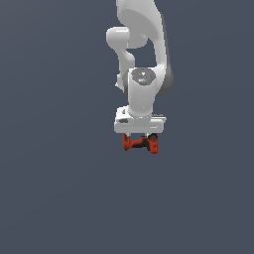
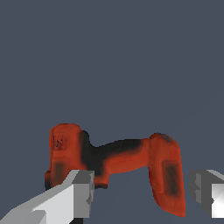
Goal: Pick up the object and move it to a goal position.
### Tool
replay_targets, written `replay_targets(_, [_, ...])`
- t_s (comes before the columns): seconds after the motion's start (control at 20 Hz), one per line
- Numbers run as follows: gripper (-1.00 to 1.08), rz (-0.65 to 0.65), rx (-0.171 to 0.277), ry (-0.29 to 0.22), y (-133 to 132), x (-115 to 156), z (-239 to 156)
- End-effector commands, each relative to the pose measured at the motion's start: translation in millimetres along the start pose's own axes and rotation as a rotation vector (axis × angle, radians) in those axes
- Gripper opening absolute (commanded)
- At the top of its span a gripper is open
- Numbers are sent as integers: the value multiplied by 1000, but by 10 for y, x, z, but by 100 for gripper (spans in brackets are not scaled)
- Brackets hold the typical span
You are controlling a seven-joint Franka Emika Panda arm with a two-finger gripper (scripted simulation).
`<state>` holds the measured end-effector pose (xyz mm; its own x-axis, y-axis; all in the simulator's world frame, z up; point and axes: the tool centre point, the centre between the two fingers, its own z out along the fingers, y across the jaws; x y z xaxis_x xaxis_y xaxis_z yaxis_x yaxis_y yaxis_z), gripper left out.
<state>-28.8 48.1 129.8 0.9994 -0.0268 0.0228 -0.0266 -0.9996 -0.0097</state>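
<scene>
The object, a red-orange and black power drill (image 1: 141, 144), lies on its side on the dark grey floor directly under the white arm. My gripper (image 1: 141, 136) hangs just over it, pointing straight down. In the wrist view the drill (image 2: 118, 162) stretches across between my two grey fingertips, with the gripper (image 2: 144, 192) open wide. One fingertip (image 2: 83, 188) overlaps the drill's orange end. The other fingertip (image 2: 203, 190) stands a small gap away from the orange body. Whether either finger touches the drill cannot be told.
A flat, uniform dark grey floor (image 1: 59, 198) surrounds the drill on all sides. The white arm's links (image 1: 144, 59) rise above the gripper at the top of the exterior view.
</scene>
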Motion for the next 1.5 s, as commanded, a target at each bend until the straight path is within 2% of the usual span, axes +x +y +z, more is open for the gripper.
replay_targets(0.0, [68,-9,8,5,-165,-151,134])
replay_targets(0.35, [68,-33,31,19,-574,-642,470])
replay_targets(0.7, [68,-46,44,27,-780,-978,642])
replay_targets(0.95, [68,-50,47,29,-835,-1085,690])
replay_targets(1.45, [68,-51,47,28,-844,-1088,826])
